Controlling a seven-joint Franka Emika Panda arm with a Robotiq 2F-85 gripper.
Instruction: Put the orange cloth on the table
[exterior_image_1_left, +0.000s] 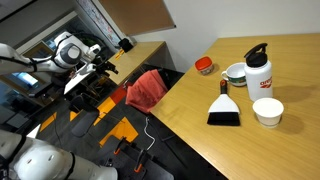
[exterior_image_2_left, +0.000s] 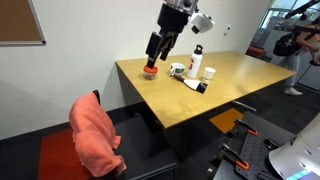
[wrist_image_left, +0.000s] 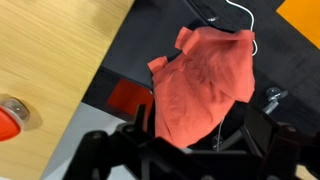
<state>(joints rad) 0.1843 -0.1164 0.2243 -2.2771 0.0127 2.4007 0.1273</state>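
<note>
**Nothing Legible in the Room**

From where I stand, the nearest thing to a label is the red patch (exterior_image_1_left: 266, 86) on the side of the white bottle (exterior_image_1_left: 260, 66), which stands on the surface (exterior_image_1_left: 190, 125). It is too small and blurred for me to read any word, brand or number on it. In an exterior view the same bottle (exterior_image_2_left: 197, 62) is tinier still. The white cup (exterior_image_1_left: 267, 111) just beside the bottle looks plain. The wrist view offers no readable print.

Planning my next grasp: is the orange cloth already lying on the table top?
No, the orange cloth hangs off to the side of the table, lower than its top and not resting on it.
</note>
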